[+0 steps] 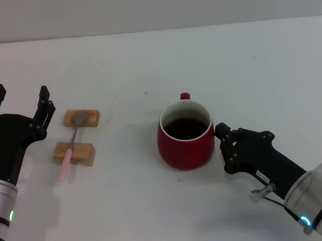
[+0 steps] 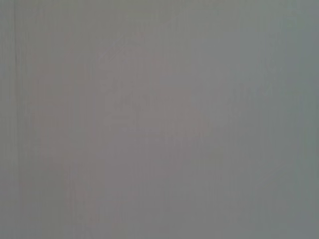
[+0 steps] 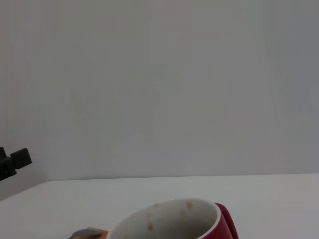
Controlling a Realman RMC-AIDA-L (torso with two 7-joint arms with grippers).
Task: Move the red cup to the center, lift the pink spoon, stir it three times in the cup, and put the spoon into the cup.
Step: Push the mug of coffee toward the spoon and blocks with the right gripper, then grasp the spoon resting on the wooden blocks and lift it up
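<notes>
The red cup [image 1: 184, 135], with dark liquid inside and its small handle at the back, stands near the table's middle. It also shows in the right wrist view [image 3: 174, 221]. My right gripper [image 1: 224, 148] is shut, just right of the cup, with its upper fingertip close to the cup's wall. The pink spoon [image 1: 70, 145] lies across two tan wooden blocks, its grey bowl on the far block [image 1: 81, 117] and its handle over the near block [image 1: 74, 153]. My left gripper [image 1: 20, 98] is open and empty, left of the blocks. The left wrist view shows only plain grey.
The white table [image 1: 248, 61] runs back to a grey wall. In the right wrist view one fingertip of the left gripper [image 3: 15, 160] shows at the picture's edge, and a block with the spoon's bowl [image 3: 87, 233] shows beside the cup.
</notes>
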